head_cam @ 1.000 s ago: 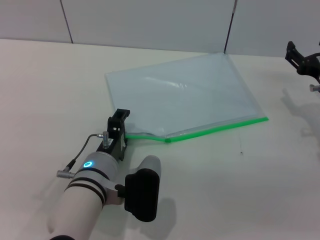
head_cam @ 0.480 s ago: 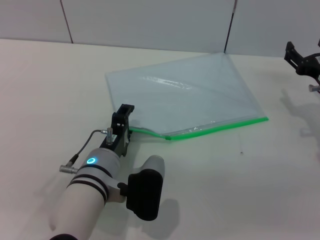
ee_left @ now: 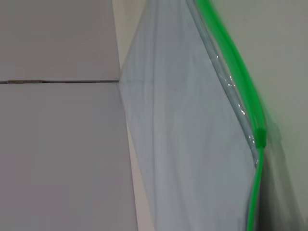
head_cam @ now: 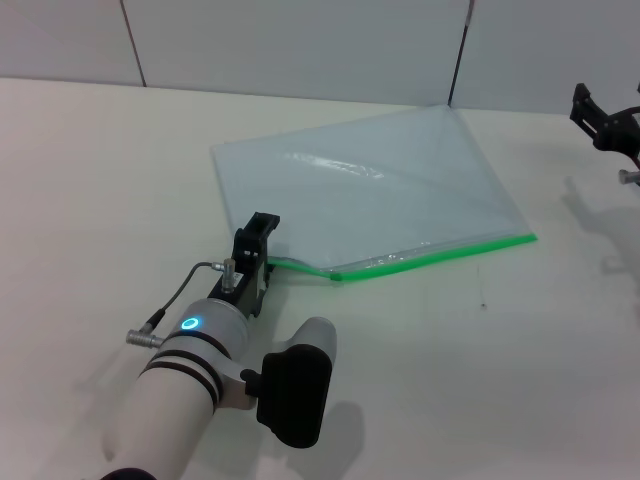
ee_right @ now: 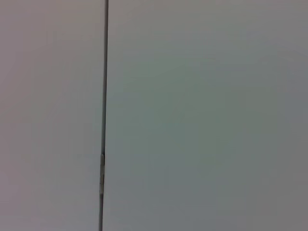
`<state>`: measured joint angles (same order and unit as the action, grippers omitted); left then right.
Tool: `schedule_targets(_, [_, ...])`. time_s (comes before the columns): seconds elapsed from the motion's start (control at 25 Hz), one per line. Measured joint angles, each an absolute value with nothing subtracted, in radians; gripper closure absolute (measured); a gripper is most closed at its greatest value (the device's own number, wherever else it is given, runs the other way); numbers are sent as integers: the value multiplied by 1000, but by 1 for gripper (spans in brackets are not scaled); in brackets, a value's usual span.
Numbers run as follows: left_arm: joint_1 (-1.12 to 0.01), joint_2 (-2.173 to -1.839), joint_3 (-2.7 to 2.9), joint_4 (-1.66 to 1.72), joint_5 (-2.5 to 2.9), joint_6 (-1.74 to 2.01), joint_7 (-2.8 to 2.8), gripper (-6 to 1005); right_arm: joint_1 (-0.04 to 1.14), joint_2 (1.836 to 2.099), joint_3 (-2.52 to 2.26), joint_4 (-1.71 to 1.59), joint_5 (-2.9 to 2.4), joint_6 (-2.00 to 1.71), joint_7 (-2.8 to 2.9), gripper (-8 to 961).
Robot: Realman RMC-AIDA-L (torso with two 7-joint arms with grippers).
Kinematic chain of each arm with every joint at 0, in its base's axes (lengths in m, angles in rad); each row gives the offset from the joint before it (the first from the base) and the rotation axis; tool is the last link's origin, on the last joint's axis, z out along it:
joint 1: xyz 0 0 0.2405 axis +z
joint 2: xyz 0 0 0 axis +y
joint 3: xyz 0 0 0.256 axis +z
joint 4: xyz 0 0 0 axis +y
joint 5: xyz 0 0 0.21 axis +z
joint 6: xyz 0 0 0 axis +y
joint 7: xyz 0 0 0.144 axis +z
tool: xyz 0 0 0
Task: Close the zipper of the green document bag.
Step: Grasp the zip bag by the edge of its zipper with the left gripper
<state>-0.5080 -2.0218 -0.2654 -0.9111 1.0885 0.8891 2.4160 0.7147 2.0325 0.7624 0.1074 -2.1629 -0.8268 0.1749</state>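
Here, line by line:

Bag: the green document bag (head_cam: 370, 190) lies flat on the pale table (head_cam: 90, 170), turned at an angle, one far corner close to the wall panels (head_cam: 300, 45).

Zipper: the zipper (head_cam: 440, 252) is the bright green strip along the bag's near long edge. In the left wrist view the strip (ee_left: 236, 72) runs to a small green slider (ee_left: 260, 136), past which it thins to a fine line.

Slider in head view: a small green nub (head_cam: 336, 278) sits partway along the strip, nearer the left arm's end. From there the edge bends toward the claw.

Left claw: the left gripper (head_cam: 262, 236) is down at the bag's near left corner, at the end of the zipper edge. Its fingers are partly apart; whether they are pinching the corner cannot be told.

In the way: nothing lies on the bag or across the strip beyond the claw.

Right claw: the right gripper (head_cam: 603, 120) hangs at the far right, well apart from the bag. Its fingers are open; its wrist camera shows only plain wall.
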Motion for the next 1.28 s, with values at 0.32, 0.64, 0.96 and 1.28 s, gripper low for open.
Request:
schedule_targets(0.32, [-508, -2022, -265, -910, 1091, 888, 2416, 444, 715, 2034, 764, 107, -2163, -827, 175, 88])
schedule_targets(0.64, [-508, -2024, -267, -900, 1091, 888, 2416, 454, 715, 2034, 763, 109, -2163, -827, 175, 88])
schedule_targets(0.96, [-514, -2025, -268, -898, 1092, 891, 2407, 463, 714, 2034, 760, 109, -2163, -827, 175, 89])
schedule_targets(1.28, [-519, -2027, -266, -885, 1092, 891, 2408, 473, 713, 2034, 758, 109, -2163, -827, 175, 89])
